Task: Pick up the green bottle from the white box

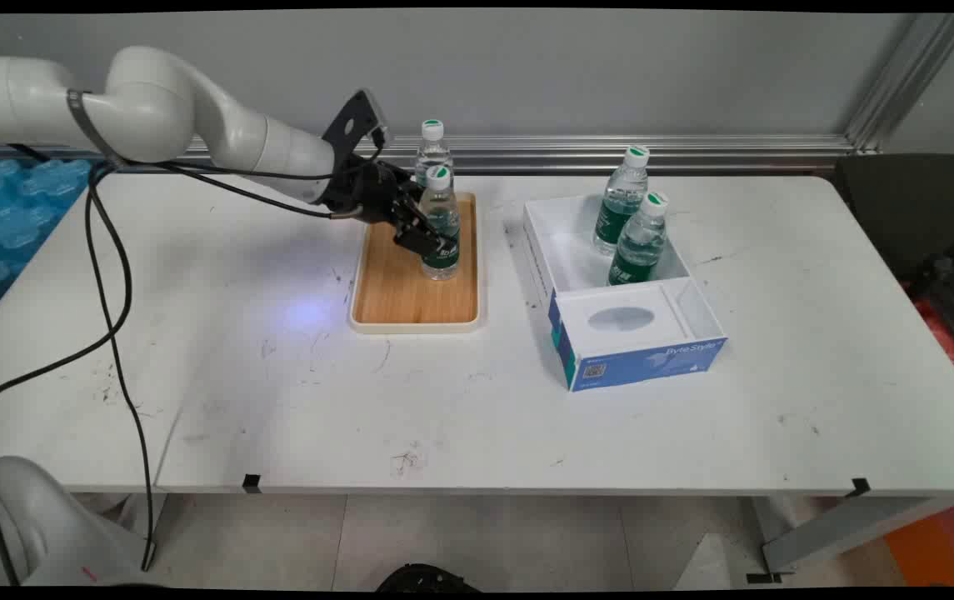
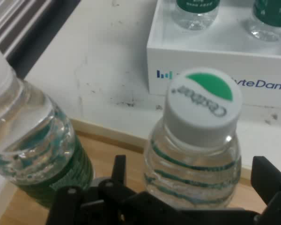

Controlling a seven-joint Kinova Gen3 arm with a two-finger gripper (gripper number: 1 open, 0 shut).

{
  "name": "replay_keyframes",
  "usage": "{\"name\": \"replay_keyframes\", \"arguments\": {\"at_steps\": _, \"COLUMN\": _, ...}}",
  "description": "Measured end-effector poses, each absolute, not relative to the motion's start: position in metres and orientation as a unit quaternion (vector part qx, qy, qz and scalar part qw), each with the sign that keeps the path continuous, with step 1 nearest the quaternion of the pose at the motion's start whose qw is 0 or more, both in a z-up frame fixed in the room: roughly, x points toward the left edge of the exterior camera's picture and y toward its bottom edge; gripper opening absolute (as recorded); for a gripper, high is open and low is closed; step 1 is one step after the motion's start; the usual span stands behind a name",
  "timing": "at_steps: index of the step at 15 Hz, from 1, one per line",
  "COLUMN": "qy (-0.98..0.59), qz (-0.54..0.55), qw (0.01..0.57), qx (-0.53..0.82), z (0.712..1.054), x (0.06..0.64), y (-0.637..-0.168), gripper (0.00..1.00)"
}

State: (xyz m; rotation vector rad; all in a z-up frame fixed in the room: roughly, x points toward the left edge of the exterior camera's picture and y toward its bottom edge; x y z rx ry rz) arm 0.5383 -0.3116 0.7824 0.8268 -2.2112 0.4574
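Note:
A wooden tray (image 1: 410, 296) with a cream rim lies at the table's back middle. Two clear water bottles with green labels and white caps stand on it. My gripper (image 1: 429, 236) reaches in from the left and straddles the nearer bottle (image 1: 442, 218) at label height, open, with a small gap on either side. In the hand view this bottle (image 2: 194, 154) stands upright between the two black fingers (image 2: 119, 171), my gripper (image 2: 192, 190) low around its body. The second bottle (image 1: 432, 148) stands just behind; in the hand view it (image 2: 30, 140) is at the left.
A white open box (image 1: 540, 250) with a blue printed front stands right of the tray, and two more bottles (image 1: 622, 200) (image 1: 640, 242) stand upright in it. Its side (image 2: 201, 61) faces the hand camera. Black cables (image 1: 114, 317) hang from the arm at the left.

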Motion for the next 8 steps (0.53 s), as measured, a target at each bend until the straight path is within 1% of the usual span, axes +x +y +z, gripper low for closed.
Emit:
{"name": "replay_keyframes", "arguments": {"at_steps": 4, "qy": -0.858, "qz": 0.181, "qw": 0.359, "qx": 0.318, "z": 0.793, "x": 0.543, "y": -0.307, "gripper": 1.00}}
{"name": "replay_keyframes", "arguments": {"at_steps": 8, "qy": -0.865, "qz": 0.182, "qw": 0.354, "qx": 0.306, "z": 0.827, "x": 0.549, "y": -0.297, "gripper": 1.00}}
